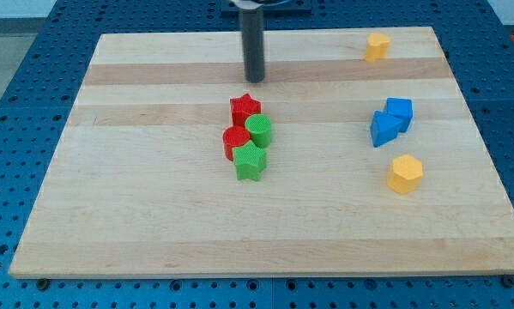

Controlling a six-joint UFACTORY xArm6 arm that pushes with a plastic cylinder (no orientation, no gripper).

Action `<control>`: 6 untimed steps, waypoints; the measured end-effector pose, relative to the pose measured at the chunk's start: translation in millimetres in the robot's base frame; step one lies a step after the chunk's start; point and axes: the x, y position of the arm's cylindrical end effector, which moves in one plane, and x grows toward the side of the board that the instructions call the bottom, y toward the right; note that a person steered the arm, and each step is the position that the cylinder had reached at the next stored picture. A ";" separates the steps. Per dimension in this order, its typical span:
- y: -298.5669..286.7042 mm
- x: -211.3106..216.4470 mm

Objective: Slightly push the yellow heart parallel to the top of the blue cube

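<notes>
Tool-wise, my tip holds nothing, just above the red star, touching no block; bare tabletop surrounds it.

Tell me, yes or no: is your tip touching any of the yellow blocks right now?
No. My tip sits near the view's top, just above the red star, far from both yellow blocks.

pale wooden board, matt dark rod

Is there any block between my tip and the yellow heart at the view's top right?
No, nothing visible does. The red and green blocks lie below my tip, and the blue cube lies below the yellow heart.
</notes>
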 end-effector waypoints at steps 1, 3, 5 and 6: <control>29.2 -34.1; 127.5 -108.1; 158.1 -58.8; 159.1 -39.2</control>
